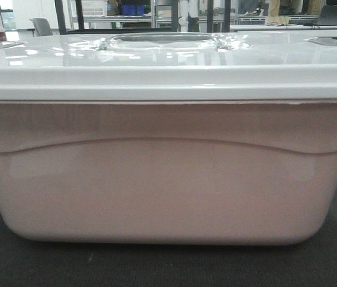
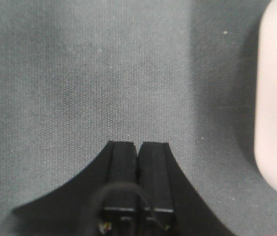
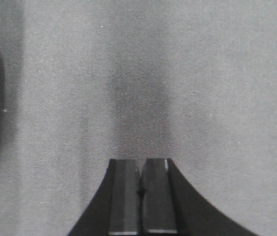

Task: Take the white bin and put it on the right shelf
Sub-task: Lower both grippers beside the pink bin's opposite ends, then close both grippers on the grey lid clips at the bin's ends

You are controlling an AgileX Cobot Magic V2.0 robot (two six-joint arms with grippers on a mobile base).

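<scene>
The white bin (image 1: pixel 168 179) stood right in front of me on the dark grey mat (image 1: pixel 37 263), its translucent pinkish side filling the front view and its glossy lid (image 1: pixel 168 66) shut, with the recessed handle (image 1: pixel 159 39) towards the far side. My left gripper (image 2: pixel 137 146) hung over bare mat just left of the bin and my right gripper (image 3: pixel 139 163) just right of it. Both were clenched on nothing, fingers pressed together, neither touching the tub. Far behind, blue bins (image 1: pixel 132 9) sat on a rack.
</scene>
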